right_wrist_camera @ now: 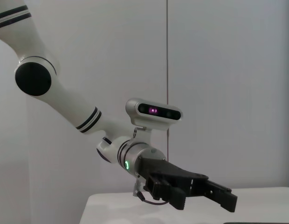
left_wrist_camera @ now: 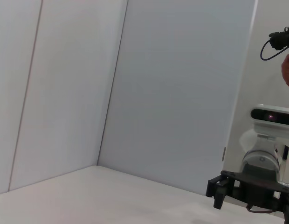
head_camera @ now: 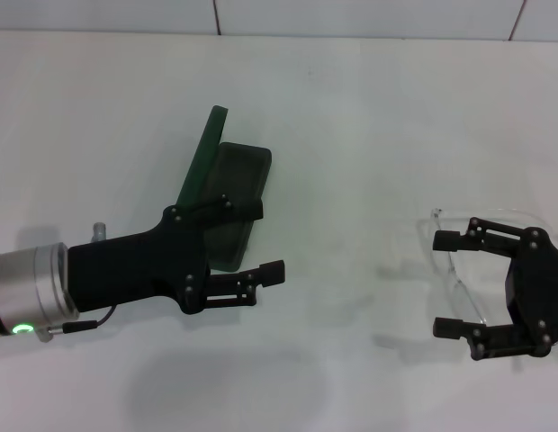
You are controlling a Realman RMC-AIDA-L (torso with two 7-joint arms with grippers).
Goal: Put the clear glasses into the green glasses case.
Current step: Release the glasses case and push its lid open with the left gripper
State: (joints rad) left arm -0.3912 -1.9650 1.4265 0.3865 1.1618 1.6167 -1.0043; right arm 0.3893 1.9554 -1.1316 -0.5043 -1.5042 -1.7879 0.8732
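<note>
Left gripper (head_camera: 269, 241): fingers spread apart, held nothing, hovered over the table (head_camera: 351, 108).
Green glasses case (head_camera: 227, 193): lay open, lid tilted up, partly under and just behind the left gripper.
Right gripper (head_camera: 448, 283): spread wide, empty.
Clear glasses (head_camera: 459, 270): on the table, well below the right gripper, ungrasped.
</note>
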